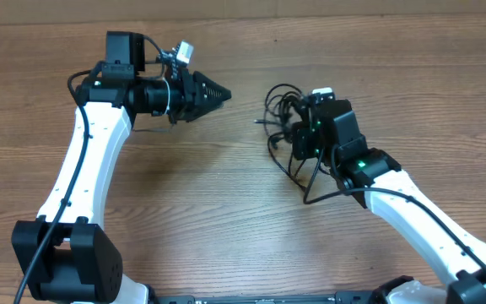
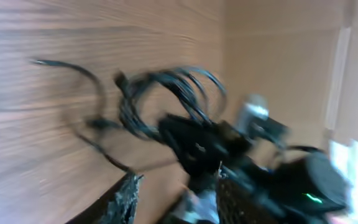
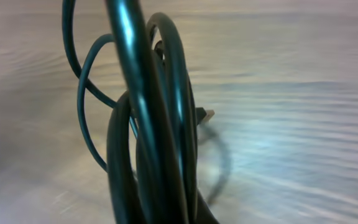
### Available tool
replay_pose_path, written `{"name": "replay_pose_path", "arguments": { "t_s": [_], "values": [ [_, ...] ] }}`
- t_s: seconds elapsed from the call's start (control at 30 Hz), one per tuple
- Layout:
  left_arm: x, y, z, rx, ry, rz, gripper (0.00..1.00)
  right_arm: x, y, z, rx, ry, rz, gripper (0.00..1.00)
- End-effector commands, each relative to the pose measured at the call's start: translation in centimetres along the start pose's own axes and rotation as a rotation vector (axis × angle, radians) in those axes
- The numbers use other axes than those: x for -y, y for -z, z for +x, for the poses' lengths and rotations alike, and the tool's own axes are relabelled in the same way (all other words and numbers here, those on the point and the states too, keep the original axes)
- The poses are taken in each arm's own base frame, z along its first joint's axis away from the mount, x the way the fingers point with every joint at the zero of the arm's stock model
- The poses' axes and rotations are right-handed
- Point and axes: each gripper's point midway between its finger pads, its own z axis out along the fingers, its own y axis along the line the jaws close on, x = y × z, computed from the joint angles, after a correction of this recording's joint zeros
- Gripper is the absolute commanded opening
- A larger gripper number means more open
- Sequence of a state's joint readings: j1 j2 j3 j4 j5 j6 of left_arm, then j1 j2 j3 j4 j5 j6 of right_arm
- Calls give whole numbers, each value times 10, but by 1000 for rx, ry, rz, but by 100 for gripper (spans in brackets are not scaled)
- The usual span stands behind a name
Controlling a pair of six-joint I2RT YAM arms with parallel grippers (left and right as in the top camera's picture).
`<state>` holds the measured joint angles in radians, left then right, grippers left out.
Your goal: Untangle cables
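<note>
Overhead: the cables are lying at the right tool, apart from the left tool, which is pointing at them. Left wrist: everything is blurring, so its state I cannot tell. Right wrist: the right tool is clenching their loops.

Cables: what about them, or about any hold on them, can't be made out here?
Overhead: fingertips of the right end effector are hidden under its own body, so any hold on the cables is unconfirmed; strand crossings are too small to trace.
Left wrist: motion blur smears the cables; strand count and plugs are unreadable.
Right wrist: cables fill the foreground, out of focus; the fingers are out of frame.
</note>
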<state>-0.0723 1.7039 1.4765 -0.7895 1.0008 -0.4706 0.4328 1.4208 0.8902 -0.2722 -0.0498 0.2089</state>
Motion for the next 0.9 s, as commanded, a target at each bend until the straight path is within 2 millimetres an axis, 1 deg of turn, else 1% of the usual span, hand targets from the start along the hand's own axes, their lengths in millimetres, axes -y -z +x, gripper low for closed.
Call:
{"name": "replay_pose_path", "arguments": {
  "t_s": [0.0,0.03,0.07,0.1,0.13,0.17,0.2,0.27,0.33,0.4,0.47,0.67,0.7,0.77,0.8,0.87],
  "values": [
    [-4,3,-8,59,-157,-112,43,-47,20,-5,-16,-6,-249,4],
    [-2,0,-6,52,-174,-109,44,-48,20,-4,-24,-28,-256,4],
    [0,-5,0,33,-184,-111,51,-49,20,-2,-37,-68,-266,4],
    [0,-9,4,20,-181,-121,56,-51,21,-2,-40,-66,-277,4],
    [-2,-13,8,8,-177,-147,59,-52,21,-2,-38,-64,-283,4],
    [-6,-16,11,2,-173,-179,60,-52,21,-3,-36,-64,-284,4],
    [-13,-19,15,0,-172,-238,59,-53,21,-4,-31,-63,-285,4],
    [-27,-24,18,7,-185,-357,55,-53,21,-4,-29,-63,-286,4],
    [-34,-29,20,16,-218,-452,52,-53,21,-3,-33,-64,-285,4],
    [-38,-34,21,29,-256,-526,51,-54,22,-2,-41,-66,-293,4],
    [-42,-37,21,56,-292,-612,49,-58,23,-1,-49,-64,-316,4],
    [-50,-38,18,180,-286,-821,47,-71,29,1,-75,-62,-394,4],
    [-52,-35,17,216,-277,-864,45,-73,31,1,-77,-61,-405,4],
    [-56,-31,15,267,-265,-927,34,-75,34,1,-78,-59,-416,4],
    [-59,-28,14,294,-261,-959,24,-75,36,1,-78,-60,-415,4],
    [-63,-21,10,337,-249,-1005,7,-75,41,2,-83,-61,-414,4]
  ]
}}
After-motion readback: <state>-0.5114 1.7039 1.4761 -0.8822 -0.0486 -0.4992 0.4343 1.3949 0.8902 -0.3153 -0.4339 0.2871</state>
